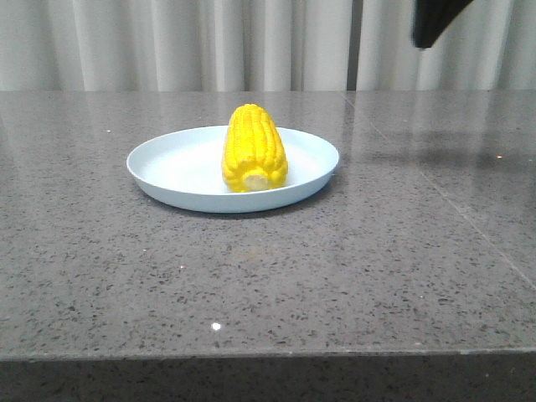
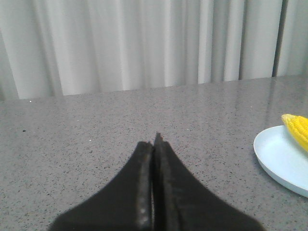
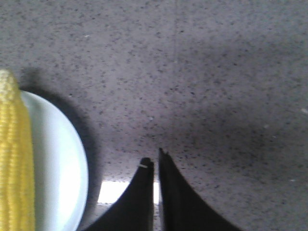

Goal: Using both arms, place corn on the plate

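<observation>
The yellow corn (image 1: 254, 148) lies on the pale blue plate (image 1: 167, 159) in the middle of the table, its paler stub end toward the front. A dark part of my right arm (image 1: 437, 21) shows at the top right of the front view, high above the table. My right gripper (image 3: 155, 161) is shut and empty, above bare table beside the plate (image 3: 60, 173) and corn (image 3: 14, 159). My left gripper (image 2: 155, 140) is shut and empty, high over the table, apart from the plate (image 2: 281, 156) and corn tip (image 2: 297, 126).
The grey speckled stone table (image 1: 268, 276) stretches wide on all sides of the plate, its front edge near the bottom of the front view. Pale curtains (image 1: 209, 42) hang behind the table's far edge. A bright light reflection (image 3: 113, 191) lies on the table by the right gripper.
</observation>
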